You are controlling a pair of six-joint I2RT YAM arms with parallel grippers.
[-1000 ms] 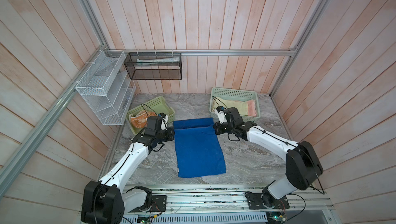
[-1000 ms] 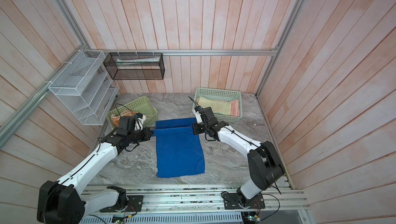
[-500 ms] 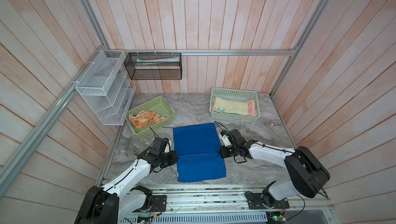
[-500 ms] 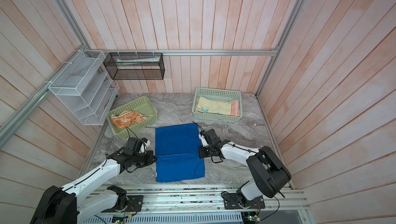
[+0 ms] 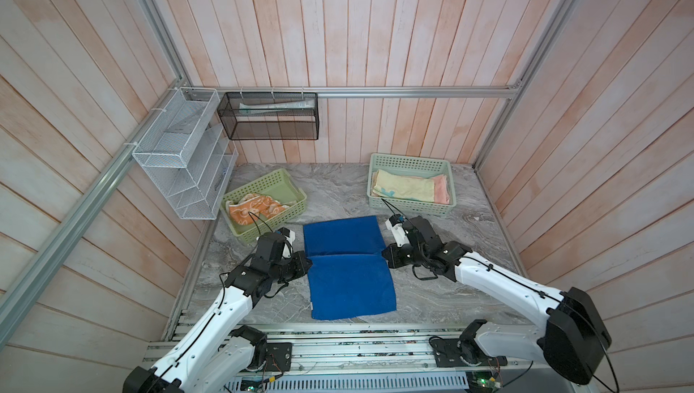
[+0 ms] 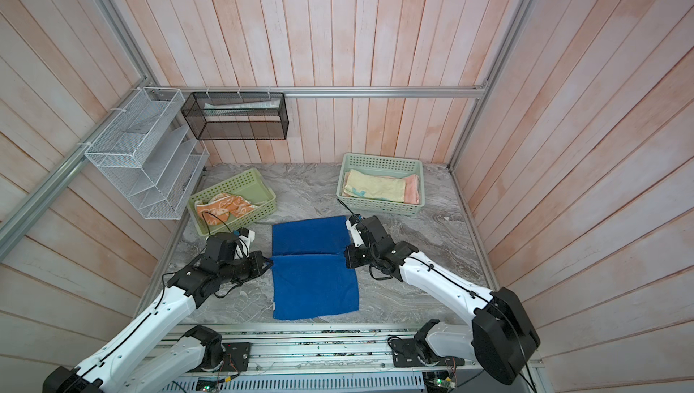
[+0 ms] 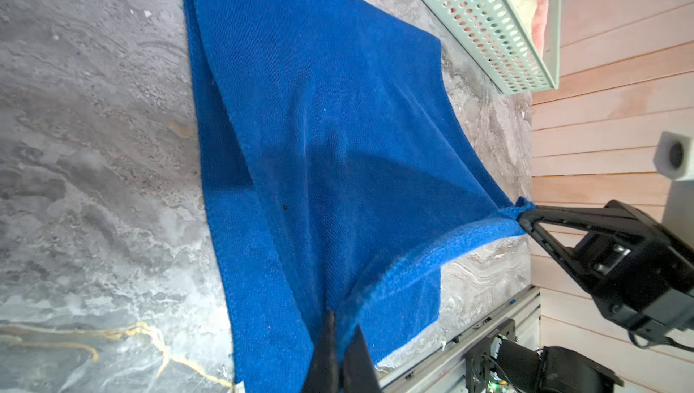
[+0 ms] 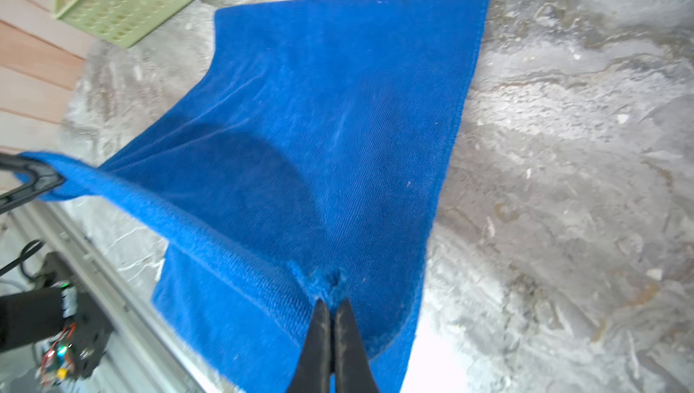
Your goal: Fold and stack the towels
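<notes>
Nearby, baskets [image 5: 276, 218] behind blue towel [image 5: 351, 286]; left end effector [image 5: 308, 264], right end effector [image 5: 384, 256] clamped on its corners.

Bright even light; soft blur in right wrist view.

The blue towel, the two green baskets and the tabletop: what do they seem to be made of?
The blue towel looks like soft matte terry cloth: fine ribbed pile, draping where lifted. The lime basket and the pale green basket look like moulded plastic, smooth, with rows of holes. The tabletop looks like grey veined marble, or a print of it.
</notes>
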